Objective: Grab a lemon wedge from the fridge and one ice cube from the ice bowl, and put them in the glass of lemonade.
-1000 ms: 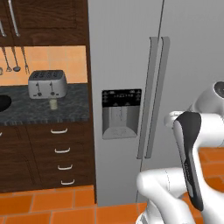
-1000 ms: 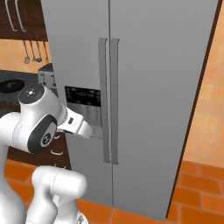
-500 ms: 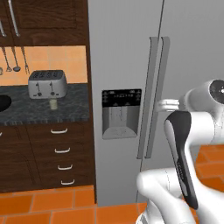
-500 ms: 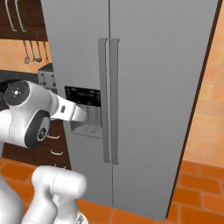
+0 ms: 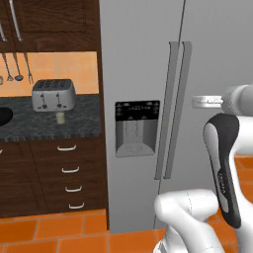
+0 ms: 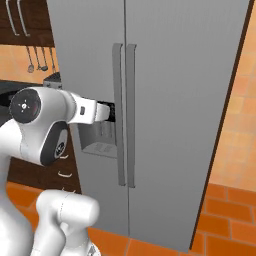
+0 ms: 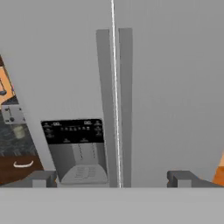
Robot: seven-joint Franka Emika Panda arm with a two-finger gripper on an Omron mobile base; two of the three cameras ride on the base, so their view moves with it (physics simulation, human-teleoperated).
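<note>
You are looking at the fridge [image 5: 148, 74] with both doors closed. In the left base view it takes the whole right side, and its two long vertical handles [image 5: 173, 108] stand side by side near the middle seam. The black-panelled dispenser recess [image 5: 137, 128] sits in the left door, at about 9 o'clock from the handles.

In the hand view the gripper [image 7: 111, 179] faces the fridge front directly. Its two fingertips [image 7: 41, 178] stand wide apart at the bottom, one at 7 o'clock and one at 5 o'clock, and nothing is between them. The seam between the doors runs up to 12 o'clock, with the handles on both sides of it.

In the right base view the arm [image 6: 45, 125] reaches toward the dispenser side, and the hand is close to the left handle, but you cannot tell if it touches.

On the dark counter [image 5: 49, 123] at 9 o'clock from the fridge, the glass of lemonade [image 5: 60, 117] stands just in front of the silver toaster [image 5: 53, 95]. The rim of the ice bowl [image 5: 4, 116] shows at the left edge.
</note>
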